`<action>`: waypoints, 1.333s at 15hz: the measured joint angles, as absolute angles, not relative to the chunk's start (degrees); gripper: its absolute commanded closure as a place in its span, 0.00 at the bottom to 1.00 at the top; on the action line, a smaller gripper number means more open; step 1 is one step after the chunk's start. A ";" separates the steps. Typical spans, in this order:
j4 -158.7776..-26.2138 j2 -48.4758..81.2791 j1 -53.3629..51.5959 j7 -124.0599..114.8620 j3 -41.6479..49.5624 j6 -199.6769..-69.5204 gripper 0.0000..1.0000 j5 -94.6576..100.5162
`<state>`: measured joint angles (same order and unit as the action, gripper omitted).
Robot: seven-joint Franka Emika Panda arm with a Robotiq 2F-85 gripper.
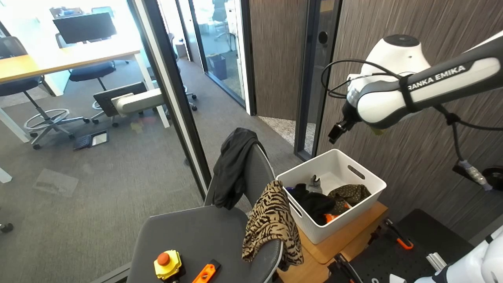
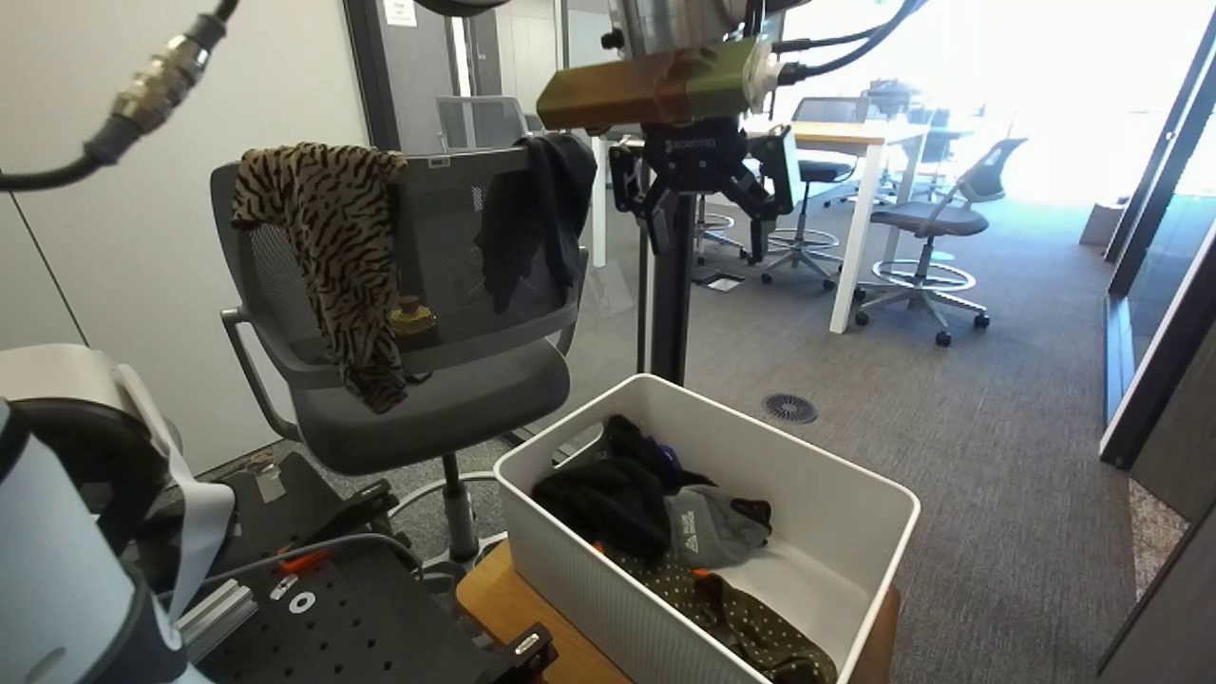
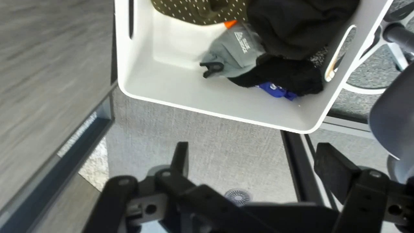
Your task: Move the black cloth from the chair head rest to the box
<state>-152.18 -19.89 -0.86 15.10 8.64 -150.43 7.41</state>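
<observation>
The black cloth [image 1: 232,169] hangs limp over one end of the chair head rest; it also shows in an exterior view [image 2: 541,214]. The chair head rest [image 2: 461,166] is the top of the grey chair's backrest. The white open box [image 1: 334,167] stands beside the chair, and it also shows in an exterior view [image 2: 788,465] and in the wrist view [image 3: 194,94]. My gripper [image 2: 708,242] is open and empty, above and beyond the box's edge and apart from the cloth. In the wrist view its fingers [image 3: 252,150] are wide apart over floor. The black cloth is out of the wrist view.
A leopard-print cloth [image 1: 271,220] hangs on the backrest's near end. Dark, grey and dotted fabrics [image 2: 722,527] lie in the box. A yellow-red button [image 1: 167,264] and an orange tool [image 1: 206,273] lie on the seat. A glass wall post [image 1: 169,86] stands behind the chair.
</observation>
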 measured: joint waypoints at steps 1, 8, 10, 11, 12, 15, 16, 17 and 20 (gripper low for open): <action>-151.85 -17.57 -2.88 18.18 8.99 -153.13 0.00 4.25; -142.20 -4.58 -21.75 48.31 14.42 -156.81 0.00 -25.72; -138.82 -2.66 -24.13 56.58 14.44 -155.83 0.00 -31.91; -137.32 -1.91 -24.86 60.74 14.44 -154.94 0.00 -34.56; -136.00 -1.27 -25.29 64.94 14.43 -153.79 0.00 -37.00; -133.19 0.06 -25.42 77.41 14.47 -149.84 0.00 -43.21; -132.44 0.45 -25.25 81.57 14.51 -148.27 0.00 -44.96; -131.74 0.88 -23.44 85.66 13.04 -146.56 0.00 -46.63; -129.46 2.88 -15.64 97.76 6.70 -141.06 0.00 -51.25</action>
<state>-129.46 2.88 -15.64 97.76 6.70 -141.06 -51.25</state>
